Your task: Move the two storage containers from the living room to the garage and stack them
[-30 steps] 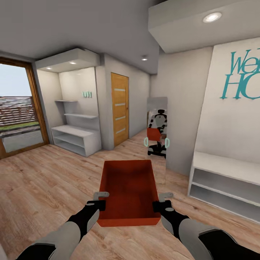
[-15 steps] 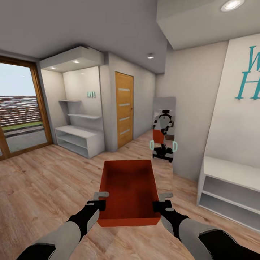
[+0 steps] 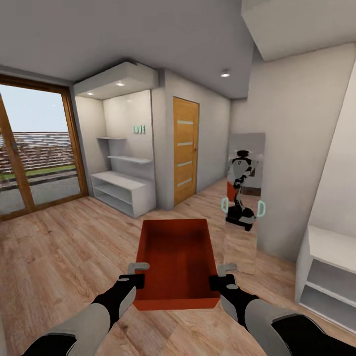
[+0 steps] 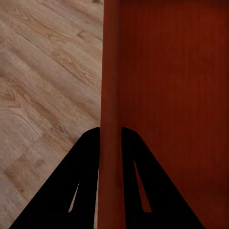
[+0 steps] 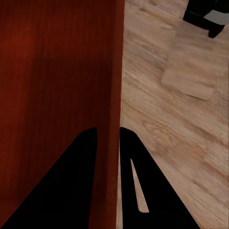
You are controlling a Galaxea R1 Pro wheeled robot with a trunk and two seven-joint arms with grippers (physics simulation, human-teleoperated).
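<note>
Both arms reach forward, level. The left gripper (image 3: 138,274) pinches the bin's (image 3: 177,257) left wall between its narrow jaws; the right gripper (image 3: 221,275) clamps the right wall likewise. The bin hangs between them above the wood floor (image 3: 59,257), empty.

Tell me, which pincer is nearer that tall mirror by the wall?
Right. The right pincer clamps the orange bin's wall on the mirror's side; the left pincer grips the opposite wall, farther away.
</note>
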